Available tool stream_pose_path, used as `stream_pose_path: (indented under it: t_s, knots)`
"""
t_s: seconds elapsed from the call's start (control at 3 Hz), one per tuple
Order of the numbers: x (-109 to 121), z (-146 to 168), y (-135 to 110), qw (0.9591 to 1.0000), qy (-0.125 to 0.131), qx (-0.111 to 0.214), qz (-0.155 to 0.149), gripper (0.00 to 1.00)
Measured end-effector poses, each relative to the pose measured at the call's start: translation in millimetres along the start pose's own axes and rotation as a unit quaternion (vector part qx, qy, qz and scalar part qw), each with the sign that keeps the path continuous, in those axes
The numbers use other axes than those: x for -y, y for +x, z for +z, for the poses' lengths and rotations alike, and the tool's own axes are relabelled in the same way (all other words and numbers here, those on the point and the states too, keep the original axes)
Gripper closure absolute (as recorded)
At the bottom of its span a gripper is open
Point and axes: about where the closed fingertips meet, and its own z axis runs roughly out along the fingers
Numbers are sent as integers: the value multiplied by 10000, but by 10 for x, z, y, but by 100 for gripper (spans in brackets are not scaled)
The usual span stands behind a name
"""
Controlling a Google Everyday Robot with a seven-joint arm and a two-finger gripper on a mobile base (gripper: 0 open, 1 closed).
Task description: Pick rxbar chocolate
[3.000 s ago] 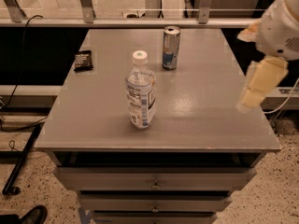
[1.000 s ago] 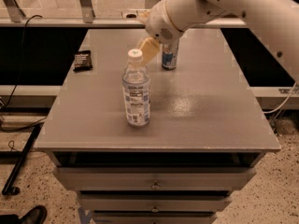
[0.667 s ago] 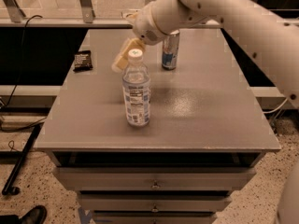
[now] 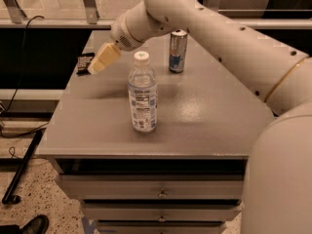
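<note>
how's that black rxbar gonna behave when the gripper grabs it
The rxbar chocolate lies flat near an edge of the table, so it probably won't roll or tip. It looks thin and small, so it is likely light and may slide rather than lift. The gripper hovers close by; a nudge could push it off.

The snack bar [image 4: 83, 64] was a small, flat, black wrapper with faint light print. It lay flat at the far left edge of the table [image 4: 209, 116], near the back corner. Its right end was hidden behind the gripper [image 4: 99, 62], which hung right at it; whether they touched could not be told.
</note>
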Motion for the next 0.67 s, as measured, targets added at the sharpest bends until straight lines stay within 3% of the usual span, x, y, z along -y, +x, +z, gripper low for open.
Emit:
stream_pose_path:
  t_s: [0.67]
  knots:
    - [-74, 680, -80, 9972, 153, 84, 721, 0]
